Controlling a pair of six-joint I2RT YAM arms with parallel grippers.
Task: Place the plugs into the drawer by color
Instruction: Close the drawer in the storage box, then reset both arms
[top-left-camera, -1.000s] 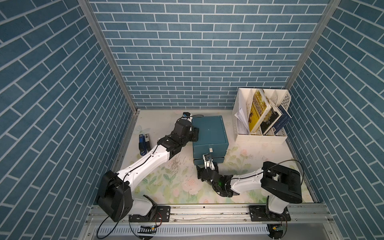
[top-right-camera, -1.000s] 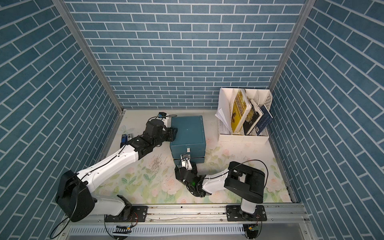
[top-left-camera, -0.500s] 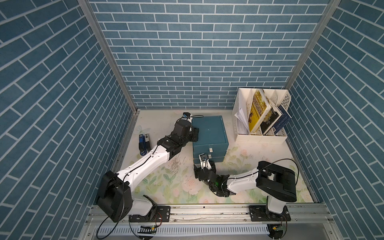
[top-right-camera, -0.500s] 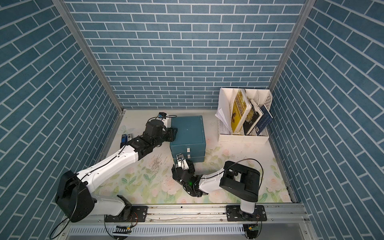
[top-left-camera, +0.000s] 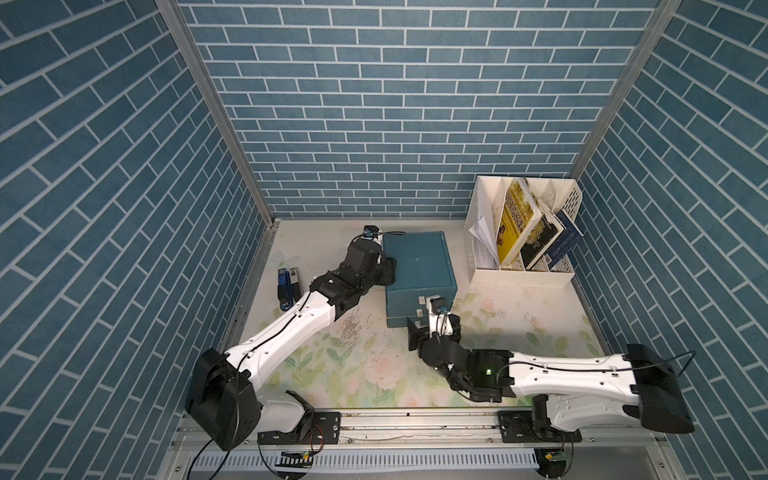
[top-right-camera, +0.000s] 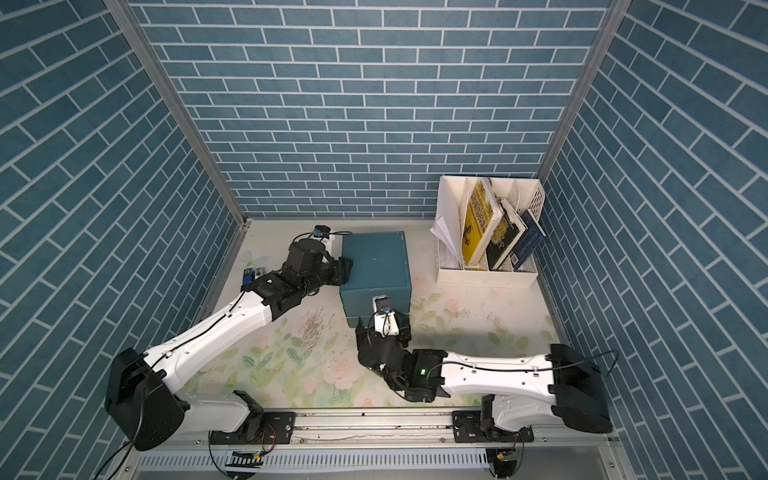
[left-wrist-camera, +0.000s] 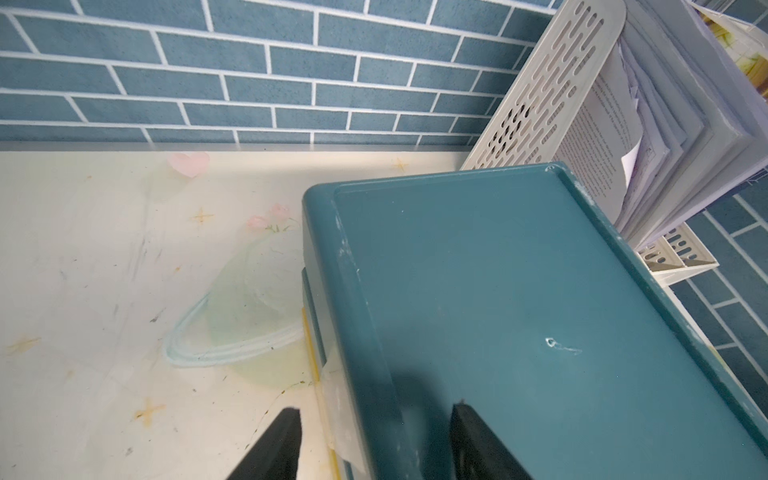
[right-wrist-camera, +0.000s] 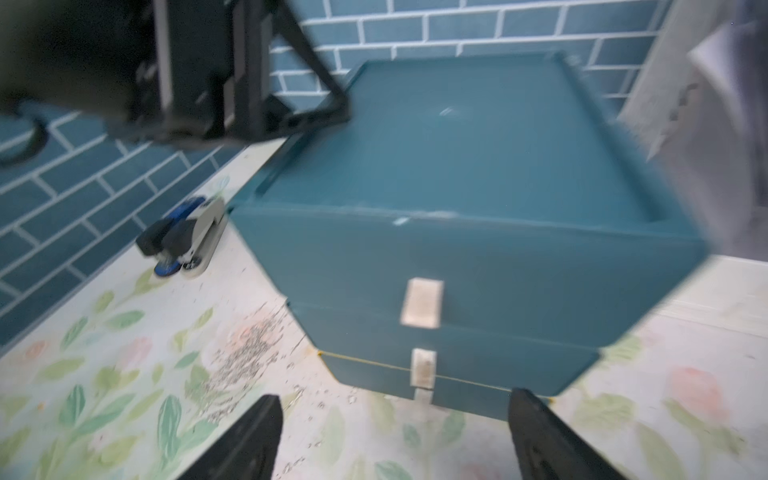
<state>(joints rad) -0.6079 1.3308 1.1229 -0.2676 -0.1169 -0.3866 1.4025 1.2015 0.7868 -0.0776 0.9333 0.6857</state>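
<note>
In both top views the drawer (top-left-camera: 417, 262) (top-right-camera: 374, 262) stands toward the back of the floral tabletop (top-left-camera: 365, 374). The white book rack (top-left-camera: 523, 274) is near it on the right, and two staplers (top-left-camera: 286, 282) lie side by side on the left, by the wall. My left gripper (top-left-camera: 388, 272) sits at the drawer's upper left edge. My right gripper (top-left-camera: 432, 330) is raised, just in front of the drawer's face and pointing at it. From up here I cannot tell how either pair of jaws stands.

My left wrist view settles one of them. The left gripper (left-wrist-camera: 374, 407) stands astride the raised rim of the drawer's top, with one of its fingers (left-wrist-camera: 282, 440) over the tabletop and the other over the lid. There is a gap on each side of the rim, so it is released and holds nothing. The book rack (left-wrist-camera: 540, 91), stuffed with papers, rises behind the far corner.

My right wrist view is blurred, but it alone shows the drawer's front (right-wrist-camera: 457, 266) in full, with three white tab handles (right-wrist-camera: 422, 301) one above another. My right gripper (right-wrist-camera: 395, 395) is spread wide and empty. The lowest tab is just ahead, in line between its fingers and apart from both. This view also shows the left gripper reaching the drawer's top corner, and the staplers (right-wrist-camera: 183, 241) beside the drawer.
</note>
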